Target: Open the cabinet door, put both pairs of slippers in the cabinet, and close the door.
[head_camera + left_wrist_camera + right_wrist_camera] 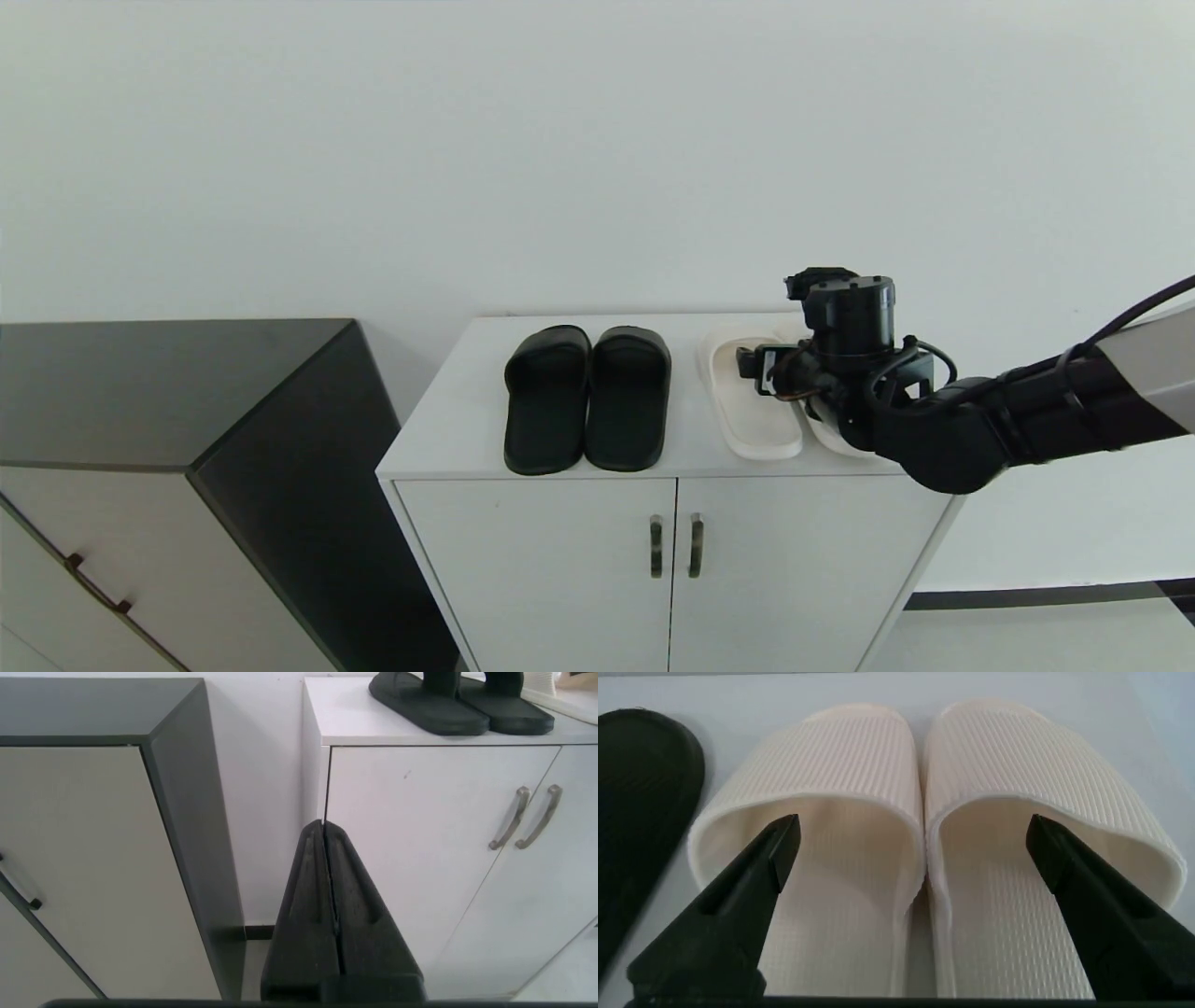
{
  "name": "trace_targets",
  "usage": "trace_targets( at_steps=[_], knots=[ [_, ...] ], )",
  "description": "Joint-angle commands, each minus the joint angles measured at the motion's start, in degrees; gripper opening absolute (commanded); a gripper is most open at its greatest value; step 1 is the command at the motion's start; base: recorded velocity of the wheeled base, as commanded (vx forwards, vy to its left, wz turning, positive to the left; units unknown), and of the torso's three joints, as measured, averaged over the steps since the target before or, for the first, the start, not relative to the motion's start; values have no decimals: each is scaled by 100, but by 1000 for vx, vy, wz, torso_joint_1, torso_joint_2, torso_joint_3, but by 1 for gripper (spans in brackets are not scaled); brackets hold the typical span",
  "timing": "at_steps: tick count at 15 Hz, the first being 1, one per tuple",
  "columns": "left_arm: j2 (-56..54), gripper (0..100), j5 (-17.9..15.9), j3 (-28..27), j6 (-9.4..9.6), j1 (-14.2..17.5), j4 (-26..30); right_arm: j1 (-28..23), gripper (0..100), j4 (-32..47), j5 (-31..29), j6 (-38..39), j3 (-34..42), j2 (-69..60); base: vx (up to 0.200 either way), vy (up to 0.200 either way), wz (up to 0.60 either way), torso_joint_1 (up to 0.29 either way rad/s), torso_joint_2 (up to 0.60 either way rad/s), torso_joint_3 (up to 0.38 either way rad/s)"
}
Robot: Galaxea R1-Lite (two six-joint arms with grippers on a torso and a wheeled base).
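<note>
Here, white slippers (pixel 752 411) lengthwise, toes toward wall (pixel 597 140)

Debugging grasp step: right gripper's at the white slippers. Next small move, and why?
Probably close the right gripper: its open fingers straddle the touching inner sides of the white slippers, so one pinch should take both. Cabinet doors are shut.

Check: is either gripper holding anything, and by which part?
Nothing is held. The right gripper is open, one finger pointing into each of the white slippers; the left gripper is shut on nothing before the cabinet.
</note>
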Motion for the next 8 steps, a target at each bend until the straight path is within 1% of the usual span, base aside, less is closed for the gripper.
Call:
trace_targets(
  at_steps=[1,5,6,8],
  knots=[
    [-1,0,1,0,-8,1,-1,-59,100,4,54,-50,-179,151,0,0,0,0,0,0],
    [-1,0,1,0,-8,1,-1,-120,100,13,89,-111,-416,406,0,0,0,0,0,0],
    [-1,0,1,0,-8,1,-1,-146,0,13,89,-111,-478,485,0,0,0,0,0,0],
    [-1,0,1,0,-8,1,-1,-190,0,13,89,-120,-513,511,0,0,0,0,0,0]
  ],
)
